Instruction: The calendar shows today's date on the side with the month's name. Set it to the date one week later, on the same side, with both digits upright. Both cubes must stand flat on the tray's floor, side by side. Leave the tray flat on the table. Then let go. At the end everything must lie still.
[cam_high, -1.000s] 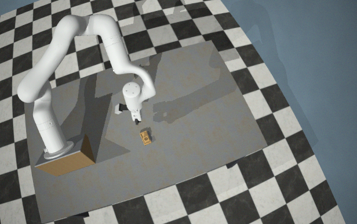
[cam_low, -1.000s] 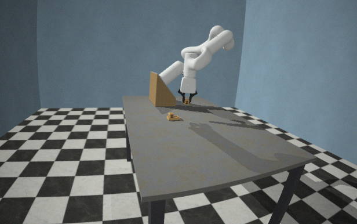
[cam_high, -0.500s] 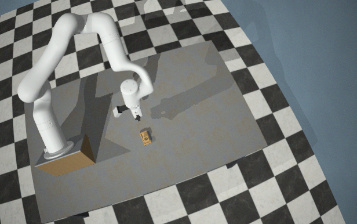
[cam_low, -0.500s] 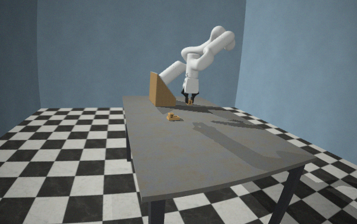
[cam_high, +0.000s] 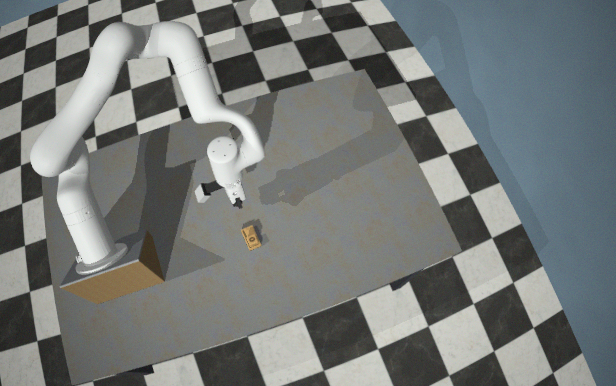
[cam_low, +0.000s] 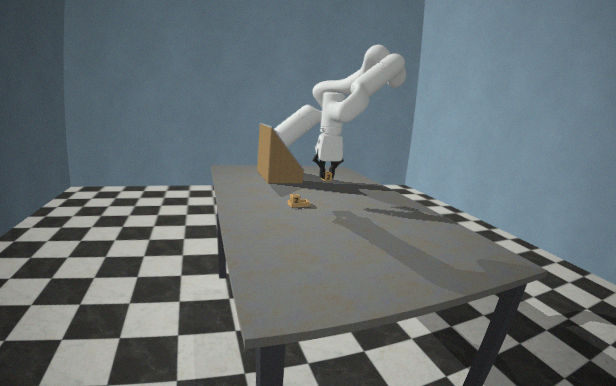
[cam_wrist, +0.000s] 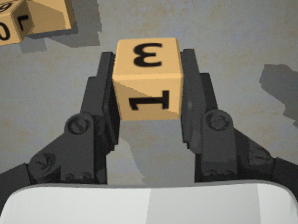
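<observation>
Grey desk (cam_high: 325, 240) (cam_low: 375, 300) (cam_wrist: 225, 30), under and around the tray. White arm (cam_high: 100, 95) (cam_low: 332, 107), up-left of the tray in the top view, bending over towards it. Wedge-shaped mount (cam_high: 115, 285) (cam_low: 282, 165), wood-coloured sides, carries the arm's foot; stands left of and lower than the tray in the top view, well apart from it.

Black-fingered gripper (cam_high: 238, 203) (cam_low: 328, 175) (cam_wrist: 149, 70) points down, near the tray, just above it in the top view. It is partly open, about a third of its range, with the fingers closed onto a loose cube's two opposite sides. White block (cam_high: 201, 194) on a black bracket sticks out beside the gripper, up-left of the tray.

Tray (cam_high: 246, 229) (cam_low: 305, 204) (cam_wrist: 55, 17), light wood colour, sits flat on the desk, with one cube in it and the other cube out.

Held cube (cam_low: 328, 176) (cam_wrist: 148, 80): near the tray, outside it. Wrist view shows 3 and 1 on it, both turned sideways; exterior view shows a 2. Can't tell if it touches the desk.

Tray cube (cam_high: 252, 240) (cam_low: 295, 199) (cam_wrist: 9, 25): at one end of the tray, a 2 facing the exterior view, a 0 on a side in the wrist view.

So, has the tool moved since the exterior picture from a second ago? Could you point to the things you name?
Yes: in the exterior view the tool (cam_high: 238, 203) (cam_low: 328, 171) (cam_wrist: 149, 70) has shifted slightly to the right, away from the brown wedge (cam_high: 117, 284) (cam_low: 281, 162) under the arm's base.
</observation>
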